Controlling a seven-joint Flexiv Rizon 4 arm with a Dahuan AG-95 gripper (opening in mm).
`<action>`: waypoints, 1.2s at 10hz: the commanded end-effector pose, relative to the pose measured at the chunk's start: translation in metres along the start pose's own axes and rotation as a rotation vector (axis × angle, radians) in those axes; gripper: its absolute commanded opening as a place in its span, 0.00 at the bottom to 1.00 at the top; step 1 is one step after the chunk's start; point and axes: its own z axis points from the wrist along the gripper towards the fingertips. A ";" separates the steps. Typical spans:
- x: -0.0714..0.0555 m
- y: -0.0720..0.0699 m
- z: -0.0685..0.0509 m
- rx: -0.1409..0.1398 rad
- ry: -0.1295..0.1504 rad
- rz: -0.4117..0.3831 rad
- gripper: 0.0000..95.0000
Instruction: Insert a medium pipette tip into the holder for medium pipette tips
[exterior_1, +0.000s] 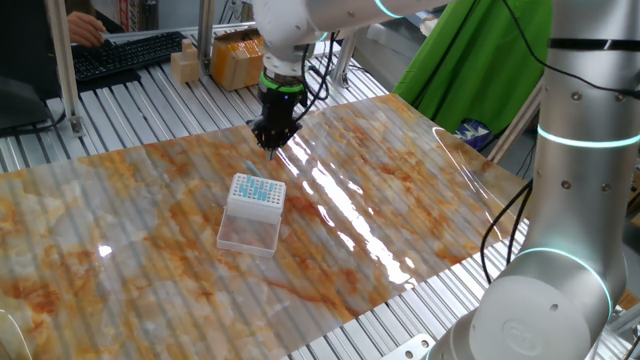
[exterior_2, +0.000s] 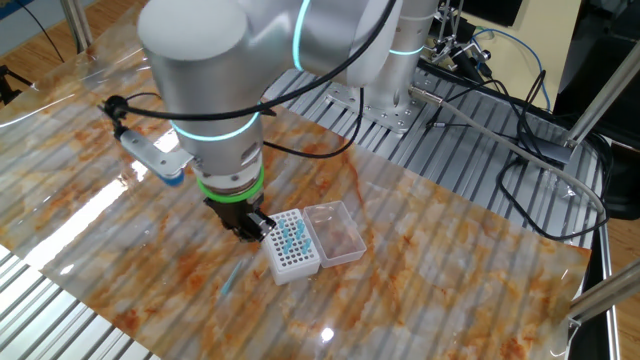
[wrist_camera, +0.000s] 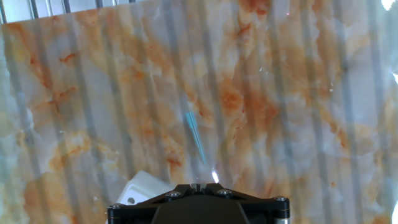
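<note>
The tool (exterior_1: 272, 138) hung above the table (exterior_1: 420, 200), and nothing was held in it. The pipette tip (wrist_camera: 196, 138) lay flat on the table, out in front of the tool and slightly below it. In the hand view the tip showed just ahead of the tool's dark body, nearly centred. It ran lengthwise away from the camera with a slight lean to the left at its far end. So its long axis lay roughly along the tool's line of sight rather than across it. I judged that the coming move would be a short drop with the fingers set across that axis.

The fingers stood together, with no gap between them.

The tip was a thin, pale teal sliver, slightly blurred and easy to lose against the orange-and-white marbled surface. From the one fixed view it showed as a faint streak between the tool and the box (exterior_1: 257, 198).

The box stood just beside the tip, white, with its top a grid of holes, many dotted teal. Its clear flap (exterior_1: 249, 232) lay folded open on the side away from the tool.
</note>
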 end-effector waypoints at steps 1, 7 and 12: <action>-0.001 0.000 0.001 0.048 -0.032 0.022 0.00; -0.007 0.007 0.010 0.089 0.041 -0.004 0.20; -0.023 0.011 0.031 0.084 0.068 -0.022 0.20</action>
